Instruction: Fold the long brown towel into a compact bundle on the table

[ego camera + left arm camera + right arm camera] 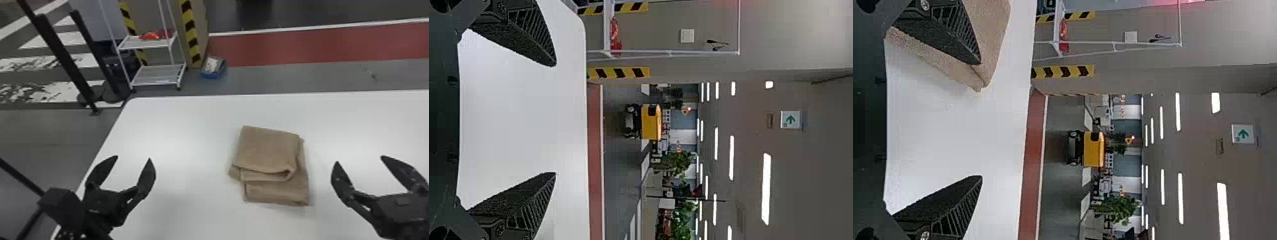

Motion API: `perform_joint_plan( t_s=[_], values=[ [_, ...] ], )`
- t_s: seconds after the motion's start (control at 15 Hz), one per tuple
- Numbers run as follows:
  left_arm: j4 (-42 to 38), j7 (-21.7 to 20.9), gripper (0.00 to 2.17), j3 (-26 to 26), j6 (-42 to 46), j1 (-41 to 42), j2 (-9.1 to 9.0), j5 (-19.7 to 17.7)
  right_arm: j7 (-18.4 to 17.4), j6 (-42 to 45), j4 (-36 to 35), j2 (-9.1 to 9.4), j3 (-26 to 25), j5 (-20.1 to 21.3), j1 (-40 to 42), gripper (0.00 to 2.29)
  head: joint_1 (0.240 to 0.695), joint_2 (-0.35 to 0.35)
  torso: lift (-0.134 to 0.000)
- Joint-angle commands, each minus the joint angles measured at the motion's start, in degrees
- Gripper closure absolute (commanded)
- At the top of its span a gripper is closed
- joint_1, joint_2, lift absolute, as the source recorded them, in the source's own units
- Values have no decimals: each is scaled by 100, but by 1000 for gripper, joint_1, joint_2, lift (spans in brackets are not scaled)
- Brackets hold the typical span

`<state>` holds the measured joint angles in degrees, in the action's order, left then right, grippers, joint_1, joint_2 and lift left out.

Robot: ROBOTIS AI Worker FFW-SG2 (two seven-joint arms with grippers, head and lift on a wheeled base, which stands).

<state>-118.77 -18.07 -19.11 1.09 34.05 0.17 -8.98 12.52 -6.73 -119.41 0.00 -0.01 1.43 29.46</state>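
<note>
Where the smooth white table [191,127] supports it, the brown cloth towel [268,150] lies folded in stacked layers, forming a roughly rectangular bundle. Its lower layers project beyond the top fold on the side nearest me. My black two-fingered left gripper [133,157] is located to the left of the towel, with its flat fingers spread wide. My black two-fingered right gripper [359,159] is located to the right, nearer the towel, with its fingers likewise spread and apart from the cloth.
</note>
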Motion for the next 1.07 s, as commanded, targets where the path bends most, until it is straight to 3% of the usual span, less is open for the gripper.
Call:
perform_joint_plan(
  t_s=[0.0, 0.2, 0.6, 1.0],
  values=[
    [12, 198, 110, 162, 0, -39, -32, 63, 23, 96, 287, 5, -60, -205, -222, 63, 695, 211, -123],
    [-58, 462, 110, 356, 36, 49, -32, 107, 119, 114, 375, 5, -43, -187, -266, 63, 695, 202, -123],
    [-348, 550, 110, 505, 0, 260, -32, 177, 119, 272, 304, 5, -51, 50, -125, 63, 695, 177, -123],
    [-533, 550, 107, 540, -35, 401, -32, 186, 119, 290, 331, 5, -43, 24, -108, 63, 695, 169, -123]
  ],
)
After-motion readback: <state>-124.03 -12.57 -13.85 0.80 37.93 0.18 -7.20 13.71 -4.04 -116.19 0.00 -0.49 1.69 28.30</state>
